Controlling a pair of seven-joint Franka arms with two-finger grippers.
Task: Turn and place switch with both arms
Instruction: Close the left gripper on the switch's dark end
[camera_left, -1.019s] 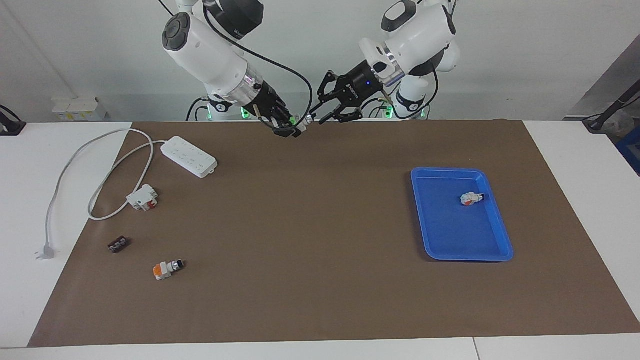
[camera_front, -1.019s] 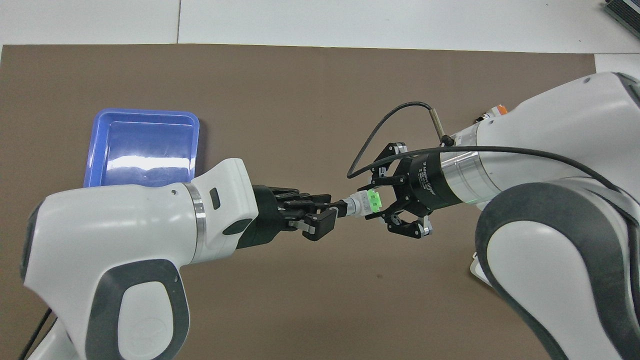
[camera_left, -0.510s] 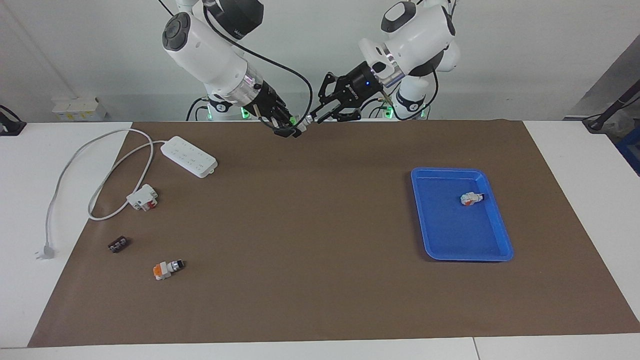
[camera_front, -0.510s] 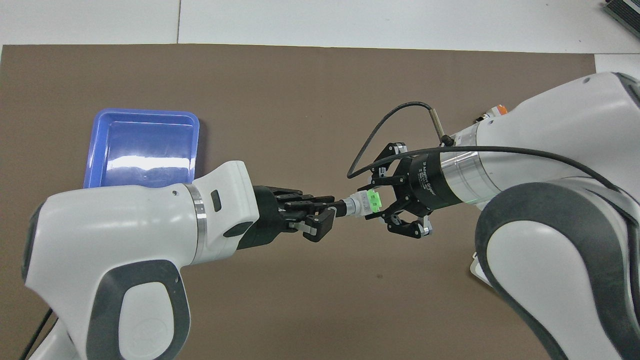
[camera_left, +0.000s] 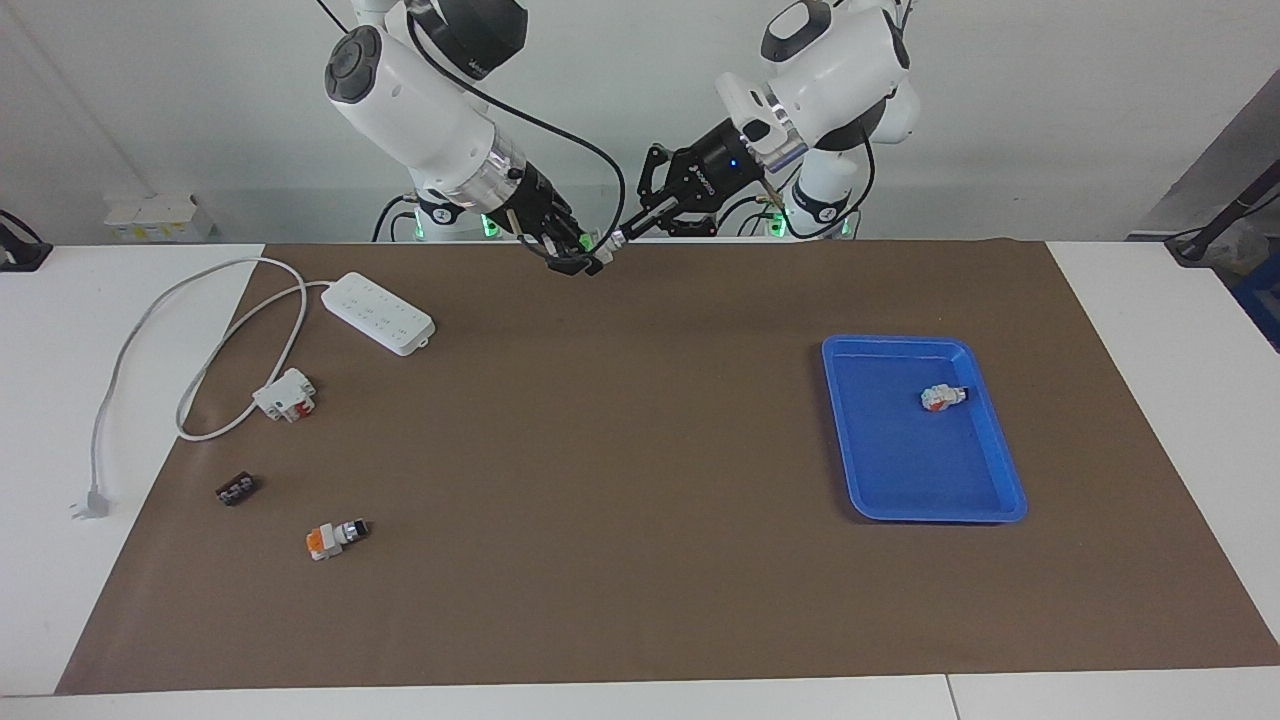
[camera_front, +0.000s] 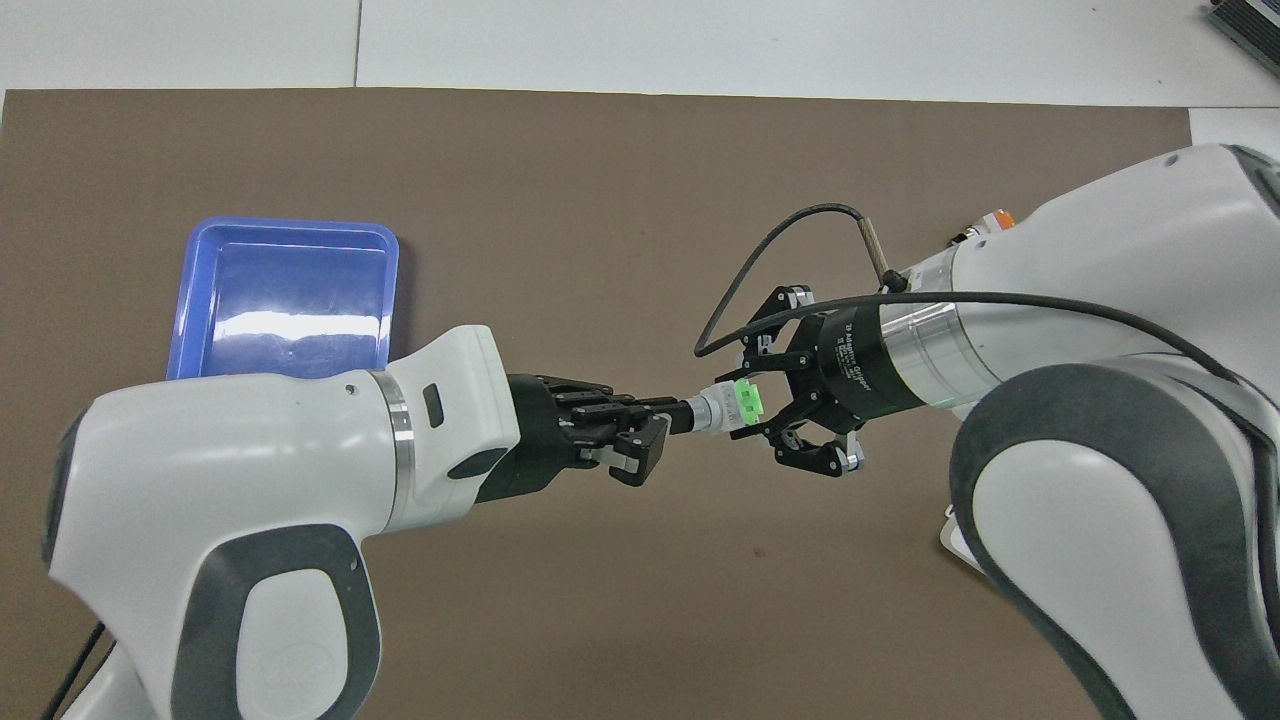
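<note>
Aloft, facing view: the switch (camera_left: 603, 243) is held in the air between the two grippers, over the brown mat (camera_left: 640, 560) at the edge nearest the robots.
Right gripper, facing view: the right gripper (camera_left: 578, 255) is clamped on the green end of the switch, the arm reaching down from the top of the view.
Left gripper, facing view: the left gripper (camera_left: 640, 217) is closed on the black knob tip of the switch.
Tray, facing view: a blue tray (camera_left: 1000, 470) is laid toward the left arm's end of the table, with a small white-and-orange part (camera_left: 942, 397) lying in it.
Other things, facing view: a white power strip (camera_left: 378, 313) with its cord, a white-and-red breaker block (camera_left: 285, 395), a small black part (camera_left: 237, 490) and an orange-ended switch (camera_left: 335, 537) are spread toward the right arm's end.
Switch, overhead view: the switch (camera_front: 725, 409) is seen lying level between the arms, green block toward the right gripper, black tip toward the left gripper.
Right gripper, overhead view: the right gripper (camera_front: 765, 405) is seen gripping the green block, its outer links splayed.
Left gripper, overhead view: the left gripper (camera_front: 668, 420) is seen pinched on the black tip.
Tray, overhead view: the blue tray (camera_front: 290, 232) is partly covered by the left arm.
</note>
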